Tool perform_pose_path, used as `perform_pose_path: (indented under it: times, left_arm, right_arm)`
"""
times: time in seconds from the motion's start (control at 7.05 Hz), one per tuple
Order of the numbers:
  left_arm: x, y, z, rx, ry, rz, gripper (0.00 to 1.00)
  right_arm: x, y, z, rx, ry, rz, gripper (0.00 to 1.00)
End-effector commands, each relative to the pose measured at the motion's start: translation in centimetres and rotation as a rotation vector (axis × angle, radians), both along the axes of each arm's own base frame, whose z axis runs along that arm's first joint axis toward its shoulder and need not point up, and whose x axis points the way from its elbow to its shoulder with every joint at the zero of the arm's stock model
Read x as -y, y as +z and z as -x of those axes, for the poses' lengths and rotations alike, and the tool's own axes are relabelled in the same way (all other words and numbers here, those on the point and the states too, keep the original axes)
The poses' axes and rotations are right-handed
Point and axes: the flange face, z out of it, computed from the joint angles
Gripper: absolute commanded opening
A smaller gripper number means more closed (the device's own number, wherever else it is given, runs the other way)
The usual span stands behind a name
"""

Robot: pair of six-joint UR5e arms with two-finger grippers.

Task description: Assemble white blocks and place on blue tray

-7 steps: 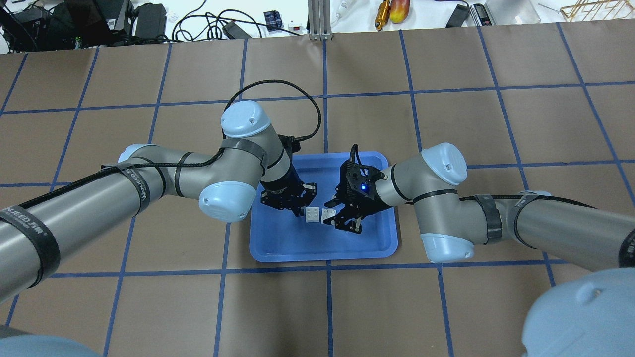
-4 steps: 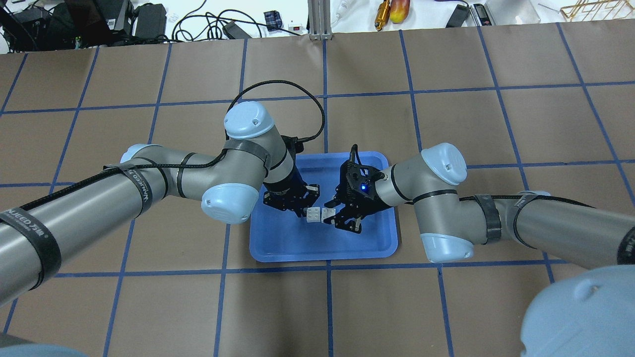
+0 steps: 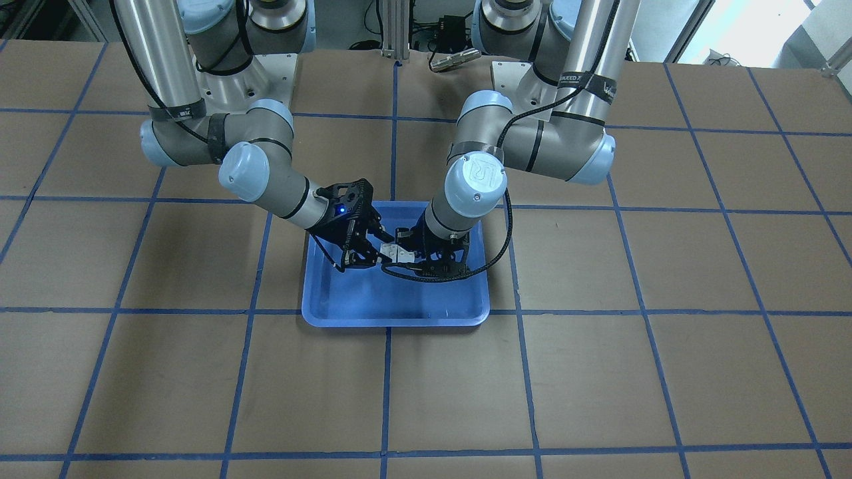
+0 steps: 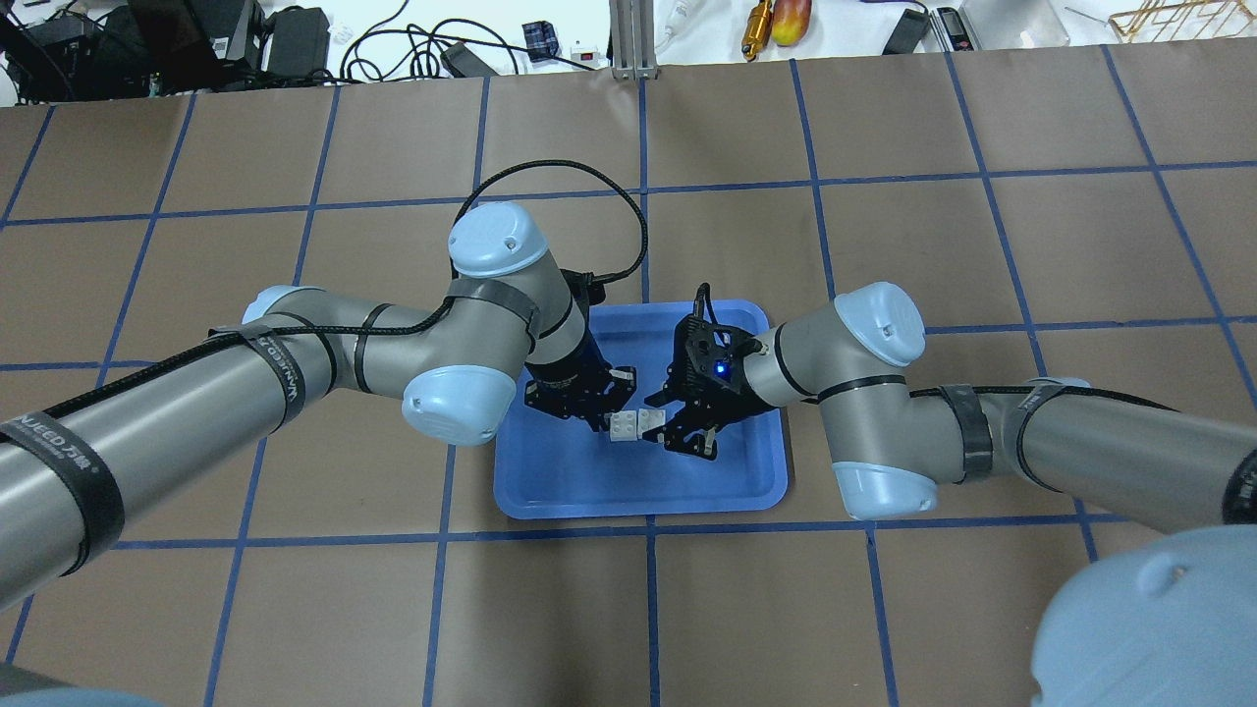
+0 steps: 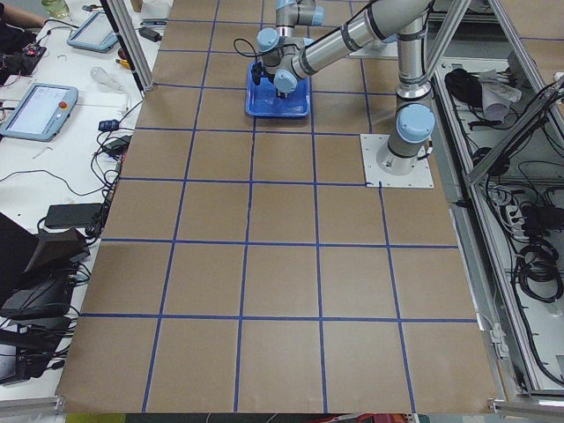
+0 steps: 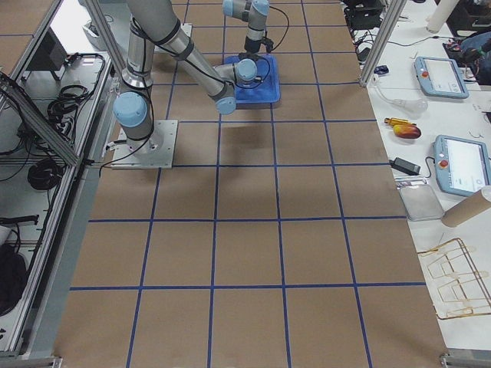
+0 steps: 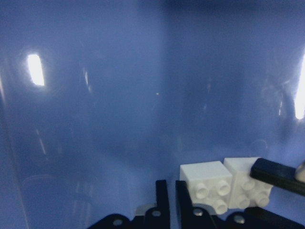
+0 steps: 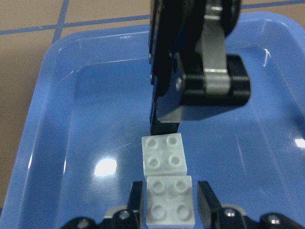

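Note:
The blue tray (image 4: pixel 589 481) lies mid-table; it also shows in the front view (image 3: pixel 399 299). Two white blocks sit side by side over it, studs up and edges touching. My right gripper (image 4: pixel 656 424) is partly open around one white block (image 8: pixel 170 200), seen also from overhead (image 4: pixel 650 422). The other white block (image 8: pixel 163 153) lies against it, also visible overhead (image 4: pixel 622 425) and in the left wrist view (image 7: pixel 207 183). My left gripper (image 4: pixel 601 420) is shut and empty, its tips (image 7: pixel 183 195) against that block's outer side. I cannot tell whether the blocks rest on the tray floor.
The brown table (image 4: pixel 884 245) has a blue tape grid around the tray. Cables, tools and boxes (image 4: pixel 393 39) lie past its far edge. Both arms reach in over the tray from opposite sides.
My left arm and gripper have shifted slightly right, toward the blocks. The small gap between the two white blocks has closed. The right arm has stayed put.

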Motion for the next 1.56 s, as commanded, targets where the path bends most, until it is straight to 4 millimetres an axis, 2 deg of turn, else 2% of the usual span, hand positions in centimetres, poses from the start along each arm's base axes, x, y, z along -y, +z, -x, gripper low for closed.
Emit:
perform_pose_path:
  times: [0.0,0.28,0.57,0.85,0.99,1.13,1.28,1.42]
  left_arm:
    - [0.0,0.2,0.0,-0.001,0.0,0.003,0.2]
    - [0.1,0.1,0.0,-0.001,0.0,0.003,0.2]
    - [0.1,0.0,0.3,-0.026,0.014,-0.01,0.2]
    - [0.0,0.0,0.3,-0.025,0.034,-0.016,0.2]
    - [0.1,0.2,0.4,-0.042,0.039,-0.017,0.2]
    - [0.3,0.8,0.5,-0.047,0.031,-0.003,0.2]
    - [1.2,2.2,0.0,-0.055,0.04,0.028,0.2]
    - [2.7,4.5,0.0,-0.054,0.038,0.069,0.22]
  right_arm:
    - [0.4,1.8,0.0,0.01,-0.049,0.026,1.0]
    - [1.4,7.2,0.8,-0.058,-0.112,0.115,1.0]
    - [0.6,12.0,1.7,-0.162,-0.151,0.101,1.0]
    - [0.8,20.3,3.1,-0.333,-0.174,0.033,1.0]
    - [0.9,25.1,3.6,-0.396,-0.177,-0.01,1.0]
    - [1.2,29.4,4.3,-0.476,-0.183,-0.032,1.0]
    - [1.4,32.8,4.9,-0.539,-0.242,-0.06,1.0]
    - [1.3,34.4,5.5,-0.591,-0.32,-0.114,1.0]
